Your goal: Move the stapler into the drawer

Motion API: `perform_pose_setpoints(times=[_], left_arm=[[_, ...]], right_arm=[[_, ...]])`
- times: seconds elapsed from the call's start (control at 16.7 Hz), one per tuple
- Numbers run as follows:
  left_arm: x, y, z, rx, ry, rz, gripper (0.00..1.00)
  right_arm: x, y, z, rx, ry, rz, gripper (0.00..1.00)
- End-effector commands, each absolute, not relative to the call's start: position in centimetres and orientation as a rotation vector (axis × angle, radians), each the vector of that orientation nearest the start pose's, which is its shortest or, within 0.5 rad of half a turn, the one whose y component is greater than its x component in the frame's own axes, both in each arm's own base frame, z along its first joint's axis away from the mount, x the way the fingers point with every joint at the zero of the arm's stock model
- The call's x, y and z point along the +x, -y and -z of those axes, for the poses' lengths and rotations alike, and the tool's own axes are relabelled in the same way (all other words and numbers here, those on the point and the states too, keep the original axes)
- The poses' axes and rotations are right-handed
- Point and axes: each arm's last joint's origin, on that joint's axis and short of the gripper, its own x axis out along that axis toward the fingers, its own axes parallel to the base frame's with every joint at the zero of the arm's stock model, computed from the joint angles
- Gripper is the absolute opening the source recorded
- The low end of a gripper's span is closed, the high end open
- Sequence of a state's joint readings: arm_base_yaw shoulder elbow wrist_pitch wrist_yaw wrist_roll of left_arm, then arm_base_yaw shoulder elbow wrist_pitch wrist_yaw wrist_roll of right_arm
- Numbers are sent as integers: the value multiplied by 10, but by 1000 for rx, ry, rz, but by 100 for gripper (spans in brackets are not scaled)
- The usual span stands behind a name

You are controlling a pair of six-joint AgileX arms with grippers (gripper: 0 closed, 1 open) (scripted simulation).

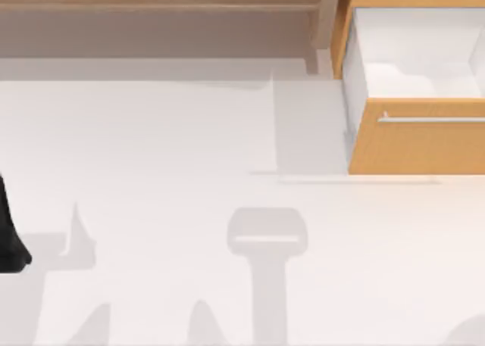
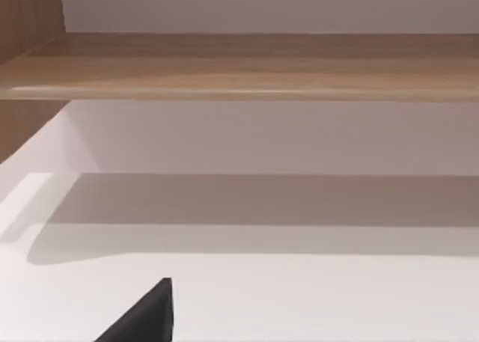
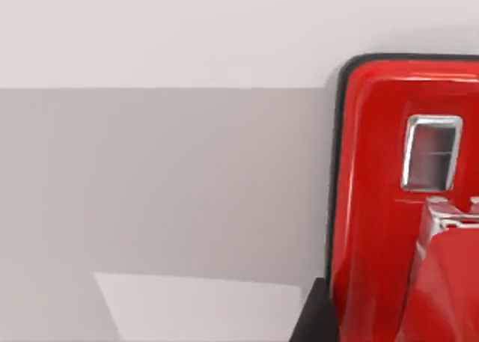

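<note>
My right wrist view has the stapler (image 3: 389,207) close up, seemingly carried, though I cannot tell whether my fingers are clenched. My left arm (image 1: 9,240) sits parked at the tabletop's (image 1: 167,157) left edge. Far right, the drawer (image 1: 417,134) stands open, holding nothing; the drop-off remains.

The drawer (image 1: 415,138) is set at the far right of the worktop (image 1: 189,149), pulled open, with its bar handle (image 1: 432,120) on the front face toward the near edge. To its left, along the far edge, the shelf (image 1: 159,5) is placed, and the same shelf (image 2: 239,65) is seen ahead above the worktop in the left wrist view. The left arm (image 1: 9,236) is found at the worktop's left edge, while the stapler (image 3: 389,207) is seen close up in the right wrist view, beside a plain surface.
</note>
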State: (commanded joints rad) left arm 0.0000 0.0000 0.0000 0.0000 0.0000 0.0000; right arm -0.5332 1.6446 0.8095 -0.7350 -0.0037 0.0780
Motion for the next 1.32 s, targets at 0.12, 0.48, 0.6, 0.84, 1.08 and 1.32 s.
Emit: perform_pose_setpoints(times=[0.12, 0.48, 0.6, 0.84, 1.08, 1.32], left_arm=[[106, 1, -160, 0, 0, 0, 100], [106, 1, -160, 0, 0, 0, 100], [106, 1, -160, 0, 0, 0, 100], [106, 1, -160, 0, 0, 0, 100], [106, 1, -160, 0, 0, 0, 100], [106, 1, -160, 0, 0, 0, 100]], right_arm=[[220, 128, -132, 480, -1517, 473, 0], [219, 128, -149, 479, -1515, 475, 0], [219, 128, -147, 481, -1519, 475, 0], [231, 129, -174, 434, -1414, 463, 0], [254, 126, -208, 357, -1297, 417, 0], [282, 115, -244, 275, -1198, 347, 0]])
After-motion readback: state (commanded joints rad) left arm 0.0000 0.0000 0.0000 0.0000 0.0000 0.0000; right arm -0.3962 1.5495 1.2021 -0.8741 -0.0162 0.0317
